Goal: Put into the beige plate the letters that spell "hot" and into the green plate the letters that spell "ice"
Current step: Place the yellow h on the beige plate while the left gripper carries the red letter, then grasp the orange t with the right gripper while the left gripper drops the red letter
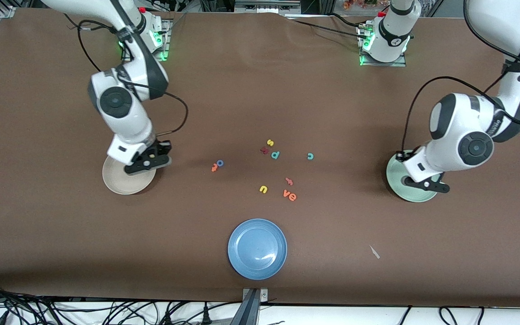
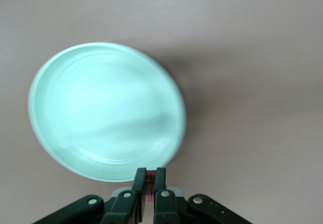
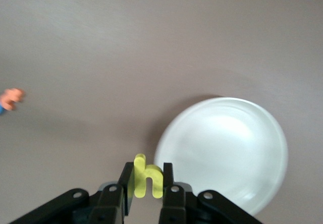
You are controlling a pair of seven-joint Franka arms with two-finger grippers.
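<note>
Carrying yellow h, right gripper pinches it above beige plate. Left gripper clamps dark red i above green plate. Both plates empty; o, t, c, e remain on table.

High front camera facing both robots across the table, each wrist camera looking down close past its own hand, left sharing the green plate, right sharing the beige plate
</note>
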